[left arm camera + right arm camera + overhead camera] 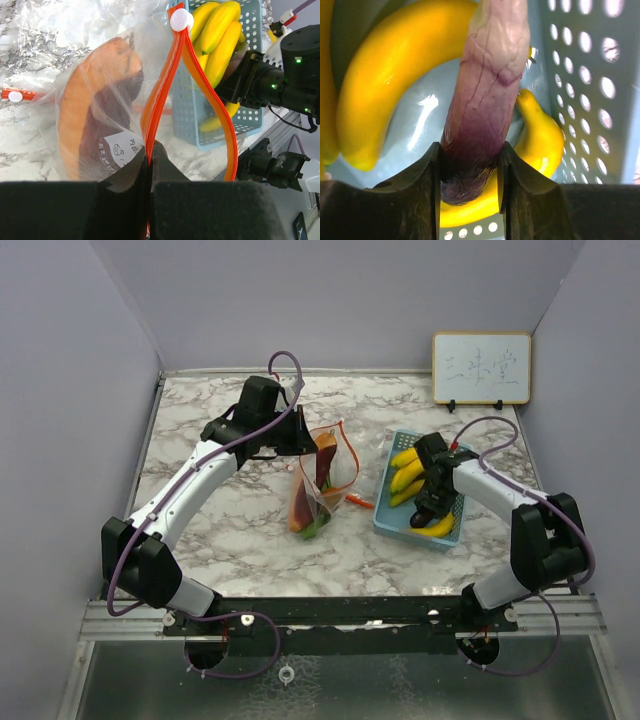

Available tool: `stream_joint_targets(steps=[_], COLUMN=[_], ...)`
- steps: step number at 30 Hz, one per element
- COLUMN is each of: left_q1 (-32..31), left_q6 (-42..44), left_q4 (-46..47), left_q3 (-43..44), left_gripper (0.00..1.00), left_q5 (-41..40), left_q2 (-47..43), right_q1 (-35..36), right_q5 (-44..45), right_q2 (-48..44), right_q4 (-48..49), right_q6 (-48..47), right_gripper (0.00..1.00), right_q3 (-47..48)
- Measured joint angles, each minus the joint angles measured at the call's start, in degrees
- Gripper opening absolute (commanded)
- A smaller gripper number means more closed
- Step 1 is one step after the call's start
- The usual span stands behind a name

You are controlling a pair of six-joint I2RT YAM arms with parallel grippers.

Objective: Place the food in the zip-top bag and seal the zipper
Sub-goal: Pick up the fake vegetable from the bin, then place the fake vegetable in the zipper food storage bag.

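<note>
Inside the blue basket (580, 100), squeezes the purple eggplant (490, 75) on both sides with the right gripper (469, 165), jaws part closed, right beside yellow bananas (385, 85). Left of the basket, pinches the orange zipper strip (161, 95) of the bag (100, 60) with the left gripper (150, 160), jaws tight together. Shows orange food (75, 115) inside that bag.

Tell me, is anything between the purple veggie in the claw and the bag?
Bananas and the basket's side wall stand between the eggplant in the right claw and the bag, whose mouth the left claw holds open.

Lab test booth, plain walls (340, 300), marble-print table (240, 530), small whiteboard (481, 367)
</note>
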Motion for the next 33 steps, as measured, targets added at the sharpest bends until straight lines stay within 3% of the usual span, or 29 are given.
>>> stream_joint_targets(steps=[6,11,14,20,26,33], left_q1=[0.0,0.0,0.0,0.0,0.0,0.0], left_q6=[0.09,0.09,0.09,0.0,-0.22,-0.44], left_q4=[-0.2,-0.2,-0.17,0.09,0.68,0.68], left_q3=[0.0,0.0,0.0,0.02,0.31,0.72], left_gripper=[0.0,0.0,0.0,0.0,0.0,0.0], left_q5=[-0.02,-0.02,-0.02,-0.02,0.02,0.04], left_q2=[-0.02,0.0,0.0,0.26,1.31,1.42], right_q1=[-0.04,0.09,1.11,6.51,17.62,25.05], right_q5=[-1.29,-8.48,-13.03,-20.59,-20.13,-13.77], right_q2=[-9.57,-22.01,-23.91,-19.28,-7.3,-3.76], right_q4=[-6.21,-10.45,-10.34,1.09,12.92,21.64], right_q6=[-2.93,-5.7,-7.1,-10.82,-14.86,-16.31], right_gripper=[0.23,0.21,0.21,0.21,0.21,0.2], right_q3=[2.69,9.86,14.49,23.17,31.65,25.49])
